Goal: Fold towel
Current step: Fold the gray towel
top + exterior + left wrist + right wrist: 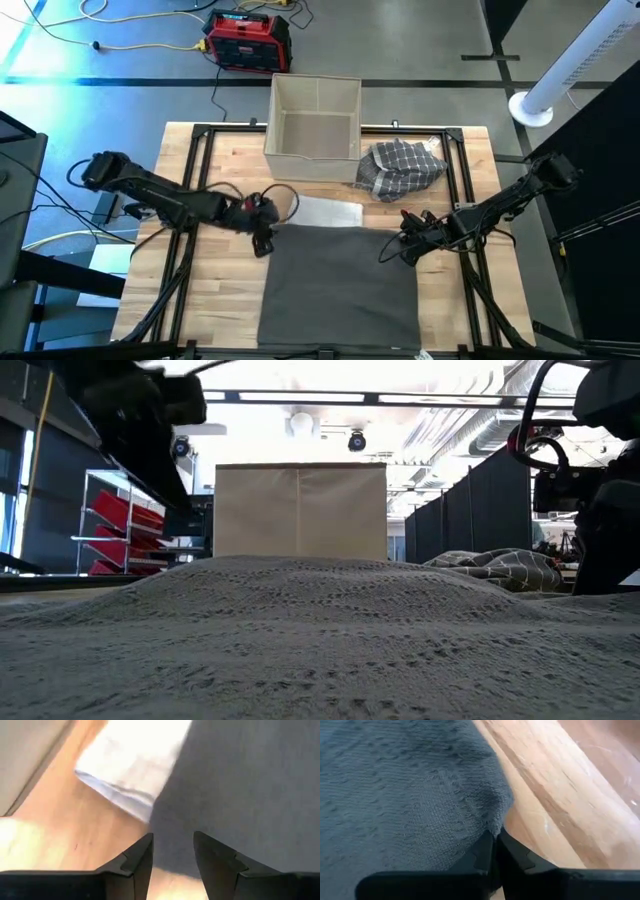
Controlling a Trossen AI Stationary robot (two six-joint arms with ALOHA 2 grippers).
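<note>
A grey towel [340,285] lies spread flat on the wooden table, reaching to the near edge; in the low view the towel [320,630] fills the foreground. My left gripper [263,243] is at its far left corner. In the left wrist view it [172,860] is open, with the towel's corner [175,862] showing between the fingers. My right gripper [405,248] is at the far right corner and is shut on it [495,845]. My left gripper stands open over the towel's far left corner; whether its fingers touch the cloth, I cannot tell. My right gripper pinches the towel's far right corner [496,822] between its two fingers, coming in low from the table's right side. The rest of the towel lies on the table, slack.
A folded white cloth [325,212] lies just beyond the towel's far edge. A crumpled checked cloth [400,168] sits at the far right, beside an open beige box [313,118] at the far edge. Bare wood shows to the left and right of the towel.
</note>
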